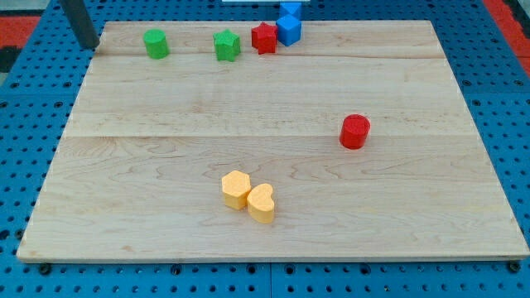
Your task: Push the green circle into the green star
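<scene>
The green circle (155, 43) stands near the board's top left. The green star (227, 45) stands to its right, a clear gap between them. My rod comes down at the view's top left, and my tip (89, 45) rests at the board's top left corner, to the left of the green circle and apart from it.
A red star (264, 37) stands just right of the green star, touching a blue cube (288, 29); another blue block (291, 8) lies beyond the board's top edge. A red circle (354, 131) stands at mid right. A yellow hexagon (236, 189) and yellow heart (261, 203) touch near the bottom.
</scene>
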